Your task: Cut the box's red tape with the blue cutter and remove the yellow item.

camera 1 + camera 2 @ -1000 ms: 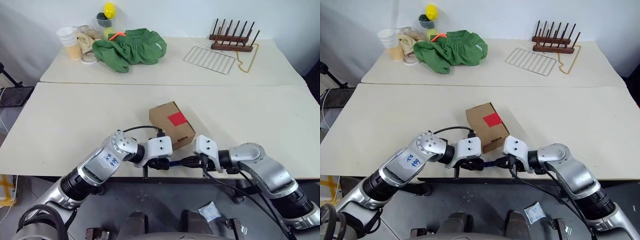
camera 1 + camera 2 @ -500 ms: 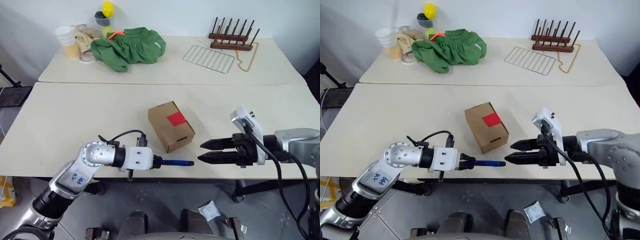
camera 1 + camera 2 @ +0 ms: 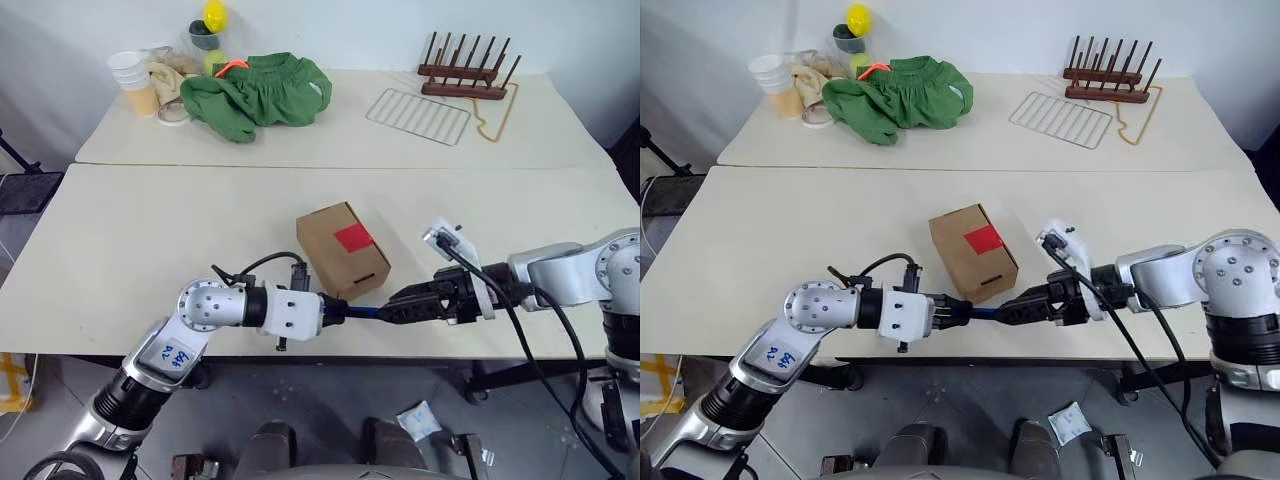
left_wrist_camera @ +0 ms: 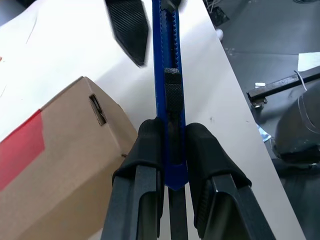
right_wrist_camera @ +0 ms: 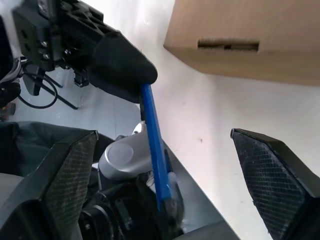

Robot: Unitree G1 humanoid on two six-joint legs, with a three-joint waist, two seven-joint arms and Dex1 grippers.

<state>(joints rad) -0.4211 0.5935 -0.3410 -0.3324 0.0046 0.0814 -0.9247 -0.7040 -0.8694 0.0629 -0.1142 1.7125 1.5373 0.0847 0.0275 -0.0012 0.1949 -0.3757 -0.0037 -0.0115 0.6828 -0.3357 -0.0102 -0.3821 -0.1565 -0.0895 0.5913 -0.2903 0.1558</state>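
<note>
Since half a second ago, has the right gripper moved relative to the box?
Yes. The right gripper has swung in toward the box, its open fingers now around the tip of the blue cutter just off the box's near corner.

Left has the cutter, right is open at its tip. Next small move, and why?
Probably close the right gripper on the free end of the blue cutter: the left gripper clamps its tail, the open right fingers straddle it, and the box's red tape is uncut.

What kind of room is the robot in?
Probably a robot test room, not a home: two plain white tables pushed together hold loose practice props, such as a taped cardboard box, a green cloth and a wire rack.
</note>
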